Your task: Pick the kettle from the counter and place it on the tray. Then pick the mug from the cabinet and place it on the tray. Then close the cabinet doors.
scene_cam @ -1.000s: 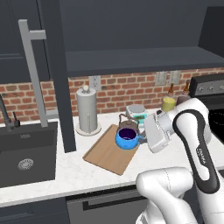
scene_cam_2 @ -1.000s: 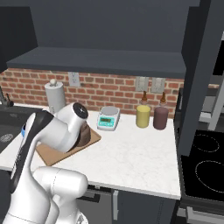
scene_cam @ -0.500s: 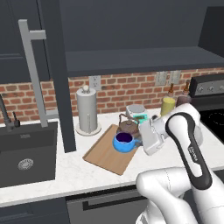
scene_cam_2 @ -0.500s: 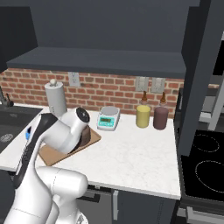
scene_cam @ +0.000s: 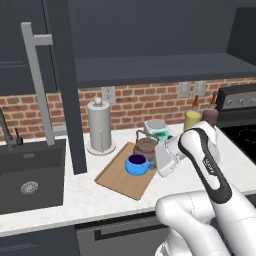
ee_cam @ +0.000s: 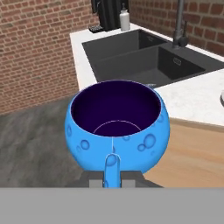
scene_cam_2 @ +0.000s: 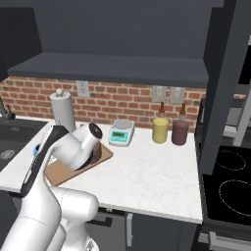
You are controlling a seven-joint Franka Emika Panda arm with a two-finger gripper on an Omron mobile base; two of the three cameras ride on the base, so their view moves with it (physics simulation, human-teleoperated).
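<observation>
My gripper (ee_cam: pixel 112 180) is shut on the side handle of the bright-blue mug (ee_cam: pixel 117 124), with the handle pinched between the two fingertips (ee_cam: pixel 93 181). In the left base view the mug (scene_cam: pixel 136 164) hangs low over the middle of the light-wood tray (scene_cam: pixel 119 179), and I cannot tell whether it touches. The dark-brown kettle (scene_cam: pixel 146 145) stands on the tray's far end, just behind the mug. The cabinet doors are open: one (scene_cam: pixel 64 85) left of the tray, the other (scene_cam_2: pixel 223 78) at the right. My arm hides the mug in the right base view.
A grey paper-towel holder (scene_cam: pixel 98 127) stands behind the tray, and a black sink (scene_cam: pixel 30 172) lies to its left. A small scale (scene_cam_2: pixel 121 133), a yellow canister (scene_cam_2: pixel 160 130) and a brown canister (scene_cam_2: pixel 180 131) line the brick wall. The stove (scene_cam_2: pixel 228 188) is at the right.
The gripper has carried the mug a little left and down, closer to the tray. The kettle and the doors have not moved.
</observation>
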